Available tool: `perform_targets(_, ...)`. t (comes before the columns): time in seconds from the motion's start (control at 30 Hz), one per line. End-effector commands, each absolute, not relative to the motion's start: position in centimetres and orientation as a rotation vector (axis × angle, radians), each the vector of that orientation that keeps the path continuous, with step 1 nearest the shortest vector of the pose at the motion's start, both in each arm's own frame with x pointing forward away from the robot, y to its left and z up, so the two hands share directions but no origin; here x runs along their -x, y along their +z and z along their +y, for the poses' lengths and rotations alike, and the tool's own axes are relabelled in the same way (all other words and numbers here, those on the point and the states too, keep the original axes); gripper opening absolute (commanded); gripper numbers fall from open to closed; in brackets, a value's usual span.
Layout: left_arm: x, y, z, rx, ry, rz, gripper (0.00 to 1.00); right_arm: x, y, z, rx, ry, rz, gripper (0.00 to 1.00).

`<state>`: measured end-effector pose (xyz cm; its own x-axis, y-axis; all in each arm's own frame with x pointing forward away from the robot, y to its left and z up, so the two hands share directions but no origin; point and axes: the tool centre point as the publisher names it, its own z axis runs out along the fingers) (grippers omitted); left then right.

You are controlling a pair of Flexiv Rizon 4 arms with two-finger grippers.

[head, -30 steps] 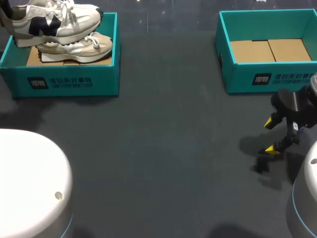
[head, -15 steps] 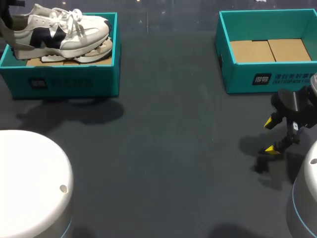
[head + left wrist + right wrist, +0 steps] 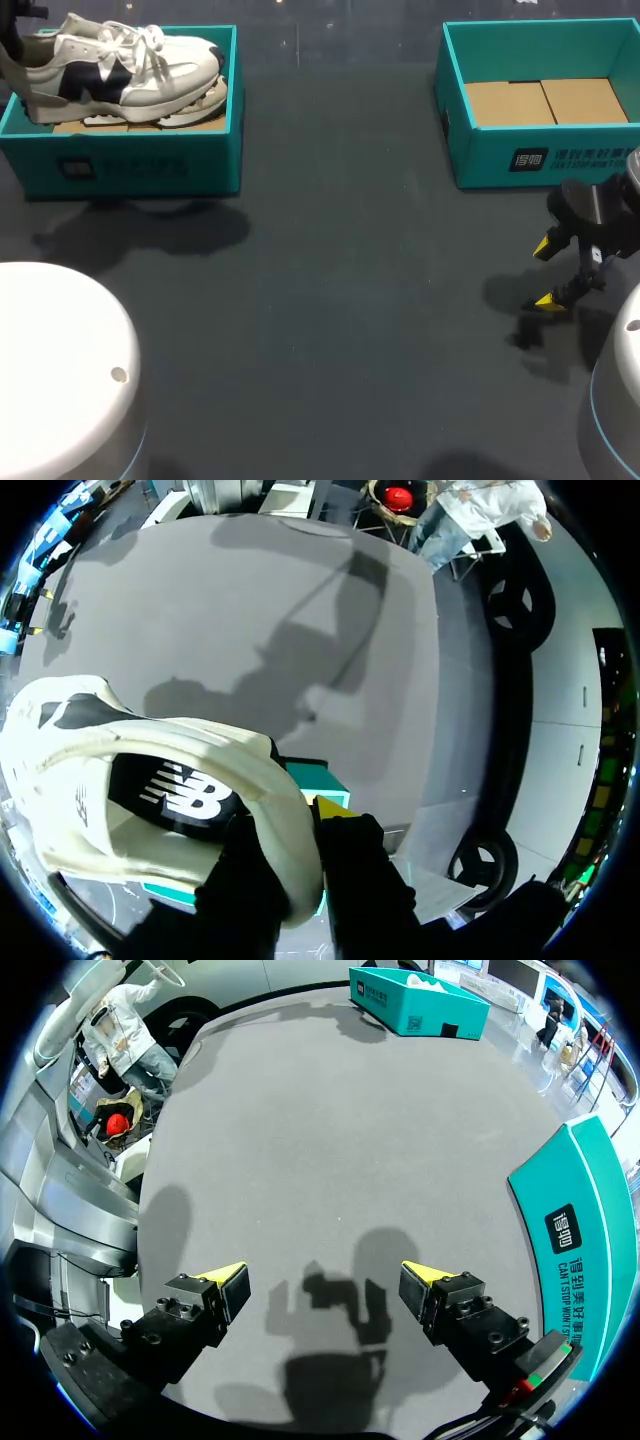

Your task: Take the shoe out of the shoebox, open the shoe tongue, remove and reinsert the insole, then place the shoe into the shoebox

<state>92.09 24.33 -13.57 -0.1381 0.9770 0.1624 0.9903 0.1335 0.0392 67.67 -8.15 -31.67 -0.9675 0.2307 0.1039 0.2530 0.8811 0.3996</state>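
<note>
stage: step one under way — shoe [image 3: 120, 65] held by its heel collar over the left shoebox [image 3: 140, 170] (a second shoe [image 3: 205, 100] lies inside) | left pincer [image 3: 300, 825]: clamped on the shoe | right pincer [image 3: 325, 1285]: fingers apart, empty, above the worktop [image 3: 330, 300] | to do: set-down, tongue, insole, reboxing

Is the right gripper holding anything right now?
No, the right gripper is open wide over the table, with nothing between its yellow tips.

A robotics lab: two arms [image 3: 612, 395] over a dark table [image 3: 340, 300] bearing teal shoeboxes [image 3: 545, 160].
</note>
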Motion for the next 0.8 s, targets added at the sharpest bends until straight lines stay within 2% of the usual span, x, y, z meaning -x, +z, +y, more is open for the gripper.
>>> perform_targets(0.03, -88.9, -13.3, 22.8, 2.029, -0.191, -2.250, 0.00, -67.5, -31.6, -8.2, 0.386, -0.647, -2.998, 1.00)
perform_targets(0.4, -79.0, -14.9, 15.6, 2.145, -0.293, -2.064, 0.00, -67.5, -31.6, -8.2, 0.386, -0.647, -2.998, 1.00)
perform_targets(0.8, -73.7, -18.0, 10.5, 2.189, -0.198, -1.967, 0.00, -67.5, -31.6, -8.2, 0.386, -0.647, -2.998, 1.00)
